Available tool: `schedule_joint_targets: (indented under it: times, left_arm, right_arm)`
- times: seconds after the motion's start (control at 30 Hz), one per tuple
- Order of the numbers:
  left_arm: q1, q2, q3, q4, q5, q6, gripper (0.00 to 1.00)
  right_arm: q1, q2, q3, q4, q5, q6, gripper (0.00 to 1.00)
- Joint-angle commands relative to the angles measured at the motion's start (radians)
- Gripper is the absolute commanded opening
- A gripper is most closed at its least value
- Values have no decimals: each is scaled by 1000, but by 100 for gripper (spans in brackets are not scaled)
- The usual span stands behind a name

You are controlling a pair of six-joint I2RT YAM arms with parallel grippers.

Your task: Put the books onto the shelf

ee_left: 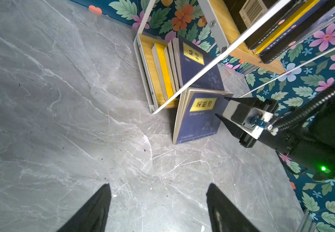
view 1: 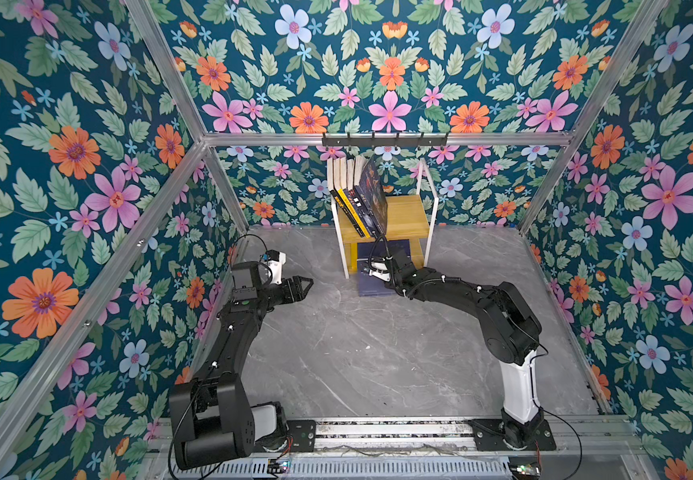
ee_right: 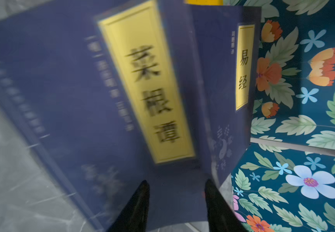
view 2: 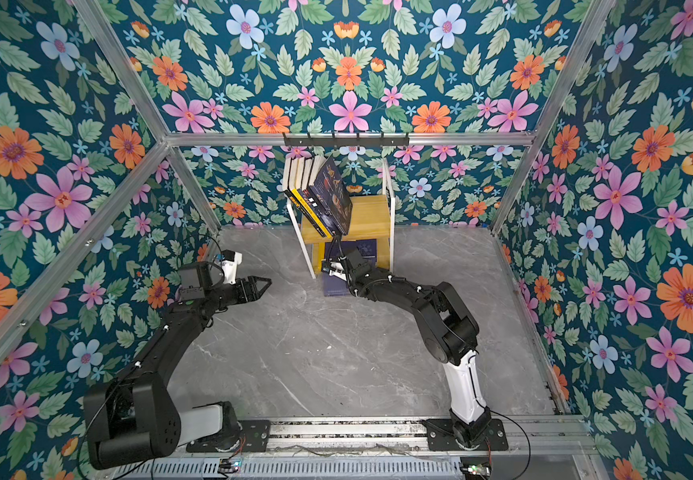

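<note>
Fingers [ee_left: 229, 126] of right gripper [ee_left: 220, 106] apart, tips just beside the cover edge of a navy book [ee_left: 199, 118], not clamping it; book stands tilted on grey floor [view 1: 357, 353] against front of shelf [view 1: 407, 216], other books [view 1: 357, 195] lean on both tiers; left gripper [view 1: 308, 287] fingers apart, empty, away from shelf

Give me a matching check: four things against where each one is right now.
1 left gripper
2 front navy book
3 yellow book
4 leaning dark books

A upper board of the shelf
B lower tier, standing
C open over bare table
D in front of the shelf, at the right gripper

Pairs: 1-C, 2-D, 3-B, 4-A
</note>
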Motion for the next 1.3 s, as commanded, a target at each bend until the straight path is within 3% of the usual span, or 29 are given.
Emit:
schedule_joint_targets:
  times: [0.0, 0.17, 0.3, 0.4, 0.43, 0.5, 0.63, 0.73, 0.83, 0.93, 1.07, 1.27]
  left_arm:
    - [1, -2, 3, 4, 3, 7, 77]
    - [3, -5, -1, 1, 3, 13, 78]
    - [-7, 7, -48, 49, 15, -3, 79]
    - [-57, 30, -113, 146, 40, -106, 88]
    - [-89, 40, -136, 191, 59, -138, 97]
    - [-154, 72, -168, 292, 83, -195, 100]
    - [-252, 163, -191, 458, -31, -307, 100]
    - [-315, 233, -203, 618, -127, -402, 100]
    - [-403, 312, -168, 707, -207, -420, 100]
    - [-475, 398, -150, 775, -270, -447, 100]
    - [-508, 479, -155, 794, -328, -537, 98]
    - [-541, 581, -104, 758, -250, -623, 89]
  right_arm:
    - [-10, 18, 36, -36, -50, 11, 46]
    - [1, -58, -5, -91, -97, 91, 50]
    - [-13, -182, -45, -245, -217, 319, 56]
    - [-28, -273, -120, -277, -290, 535, 66]
    - [-38, -297, -144, -291, -326, 616, 67]
    - [-64, -325, -192, -286, -385, 772, 73]
    - [-138, -308, -260, -239, -507, 1063, 85]
    - [-175, -271, -303, -181, -540, 1217, 86]
    - [-221, -242, -358, -74, -627, 1342, 86]
    - [-251, -200, -377, -19, -686, 1409, 85]
    - [-254, -135, -386, 53, -744, 1460, 82]
    - [-224, -83, -398, 119, -806, 1500, 77]
